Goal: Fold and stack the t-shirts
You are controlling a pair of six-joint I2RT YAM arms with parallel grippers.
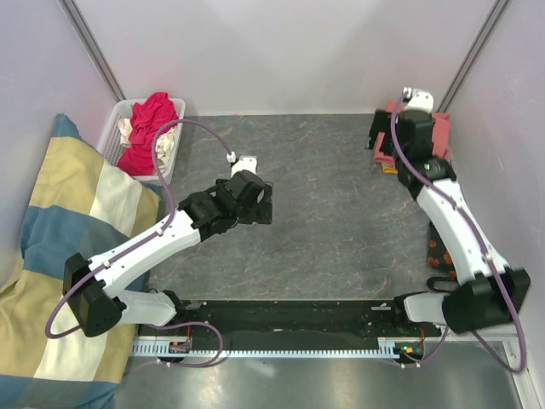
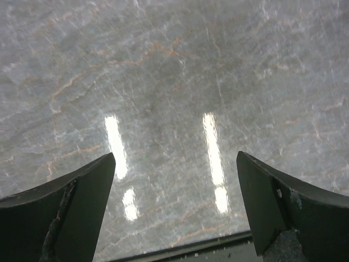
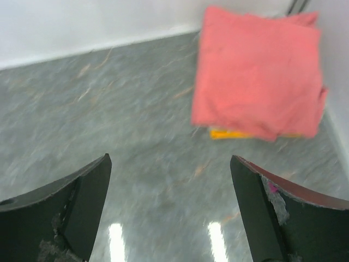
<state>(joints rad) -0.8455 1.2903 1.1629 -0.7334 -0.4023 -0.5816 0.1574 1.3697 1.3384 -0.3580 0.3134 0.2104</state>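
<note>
A folded salmon-pink t-shirt (image 3: 256,71) lies on top of a stack at the table's back right corner (image 1: 441,132). An orange t-shirt (image 3: 229,134) peeks out from under its near edge. My right gripper (image 3: 170,164) is open and empty, just short of the stack and to its left; from above it hangs over the stack's left side (image 1: 387,128). A magenta-red t-shirt (image 1: 152,128) and a cream one (image 1: 128,129) lie crumpled in the white basket (image 1: 112,128). My left gripper (image 2: 175,164) is open and empty above bare table at centre left (image 1: 262,204).
A big striped cushion (image 1: 68,221) in yellow, blue and cream fills the left side next to the basket. White walls close the back and right side, close behind the stack. The grey marbled table (image 1: 341,213) stretches between the two arms.
</note>
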